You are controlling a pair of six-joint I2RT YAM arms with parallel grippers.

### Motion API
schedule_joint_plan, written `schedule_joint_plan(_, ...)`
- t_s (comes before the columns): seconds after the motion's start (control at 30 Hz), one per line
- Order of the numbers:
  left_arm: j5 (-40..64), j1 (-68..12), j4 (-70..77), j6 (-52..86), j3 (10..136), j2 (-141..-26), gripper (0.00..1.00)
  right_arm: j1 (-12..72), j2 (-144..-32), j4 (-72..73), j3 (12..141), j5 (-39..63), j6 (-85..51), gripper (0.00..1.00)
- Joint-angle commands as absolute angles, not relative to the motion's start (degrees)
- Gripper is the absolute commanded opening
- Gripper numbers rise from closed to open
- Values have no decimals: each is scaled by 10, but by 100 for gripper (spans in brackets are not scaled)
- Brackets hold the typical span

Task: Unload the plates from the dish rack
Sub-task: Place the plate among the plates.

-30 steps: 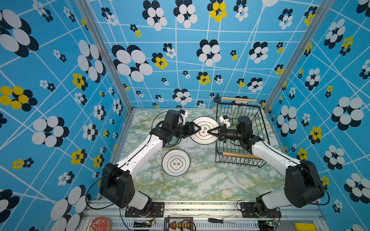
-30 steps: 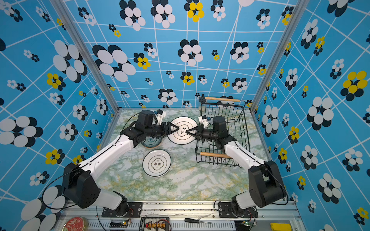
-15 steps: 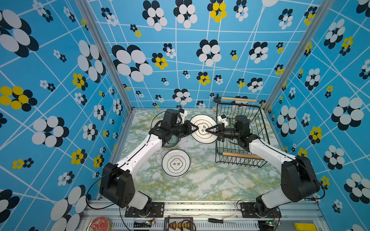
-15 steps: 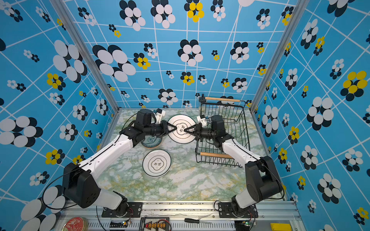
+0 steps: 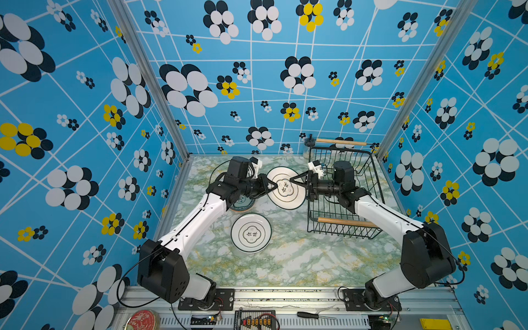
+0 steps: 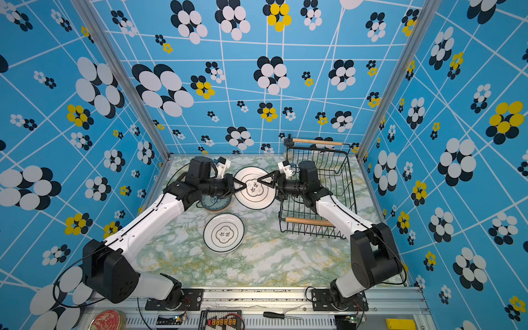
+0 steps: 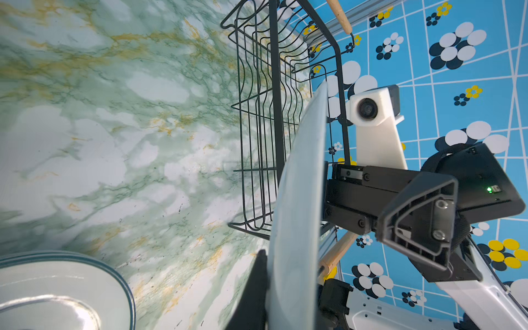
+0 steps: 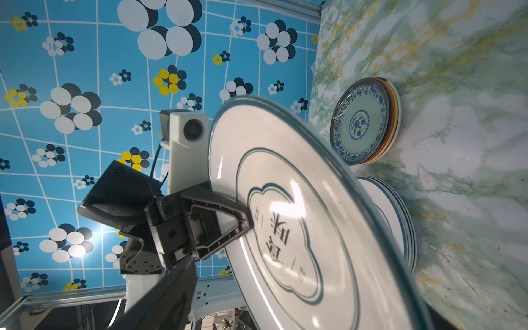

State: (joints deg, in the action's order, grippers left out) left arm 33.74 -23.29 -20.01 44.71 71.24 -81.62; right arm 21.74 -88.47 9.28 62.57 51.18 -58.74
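left gripper (image 5: 273, 186) clamped on rim of white emblem plate (image 5: 283, 197), held tilted above tabletop (image 5: 285, 265) just beside dish rack (image 5: 347, 223); right gripper (image 5: 297, 186) jaws apart at opposite rim; stacked plates (image 5: 251, 233) on tabletop

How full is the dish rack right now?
Empty, it seems: the dish rack shows only bare wires in both top views, though the right arm hides part.
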Motion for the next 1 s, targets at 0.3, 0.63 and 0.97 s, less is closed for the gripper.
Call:
schedule_joint_plan(0.3, 292, -135, -423, 386, 722, -692, 3, 220, -839, -377, 791, 235, -295, 99)
schedule_joint_plan(0.63, 158, -97, -587, 339, 710, -628, 3, 219, -804, -550, 841, -144, -249, 99)
schedule_joint_plan(0.97, 119, -98, -601, 363, 632, -589, 3, 219, -807, -586, 836, -237, -246, 99)
